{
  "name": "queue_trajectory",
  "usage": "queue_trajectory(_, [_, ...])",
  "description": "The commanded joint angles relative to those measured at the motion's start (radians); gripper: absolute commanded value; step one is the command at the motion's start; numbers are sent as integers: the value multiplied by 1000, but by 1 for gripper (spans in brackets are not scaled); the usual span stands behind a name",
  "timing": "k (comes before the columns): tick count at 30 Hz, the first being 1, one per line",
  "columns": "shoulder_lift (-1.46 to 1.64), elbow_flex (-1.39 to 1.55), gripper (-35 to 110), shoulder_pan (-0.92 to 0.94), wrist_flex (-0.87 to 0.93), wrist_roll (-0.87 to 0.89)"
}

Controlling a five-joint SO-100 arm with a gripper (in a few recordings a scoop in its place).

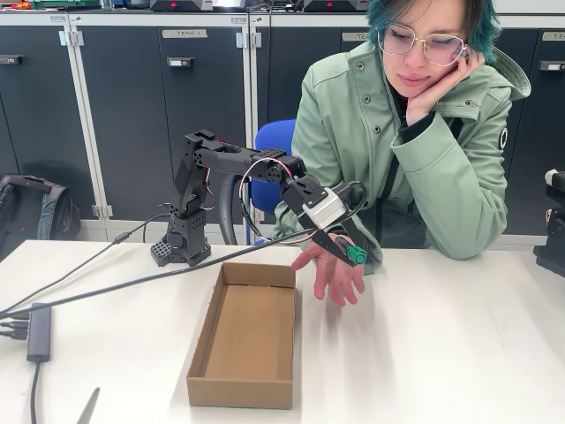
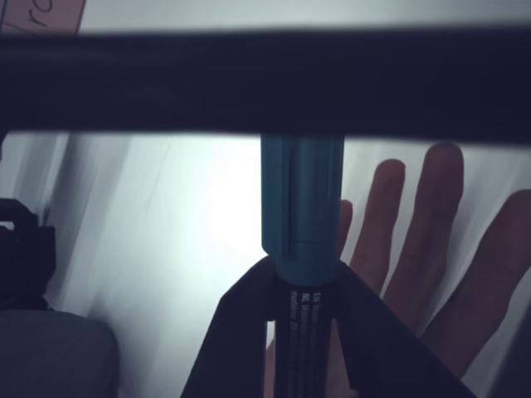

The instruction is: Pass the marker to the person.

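Note:
The marker (image 1: 350, 251) with its green cap (image 2: 302, 207) is held in my gripper (image 1: 340, 248), which is shut on its dark body just below the cap. It hangs right above the open palm of the person's hand (image 1: 333, 274), which is held palm up over the white table (image 1: 441, 353). In the wrist view the outstretched fingers of the hand (image 2: 440, 240) lie beneath and to the right of the marker. The person (image 1: 415, 132) sits behind the table in a sage-green jacket, chin resting on the other hand.
An open cardboard box (image 1: 245, 336) lies on the table to the left of the hand. The arm's base (image 1: 183, 238) stands at the back of the table, with cables running left to a hub (image 1: 38, 331). A blue chair (image 1: 272, 141) stands behind.

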Motion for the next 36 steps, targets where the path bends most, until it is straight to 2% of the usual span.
queue_trajectory(1, [107,3,-5,-69,21,-78])
queue_trajectory(11, [98,15,-4,-71,25,-150])
queue_trajectory(18, [95,23,3,-57,31,-166])
queue_trajectory(26, [95,31,38,-38,8,-210])
queue_trajectory(31, [95,26,44,-32,6,-227])
queue_trajectory(36, [95,18,44,-28,5,-225])
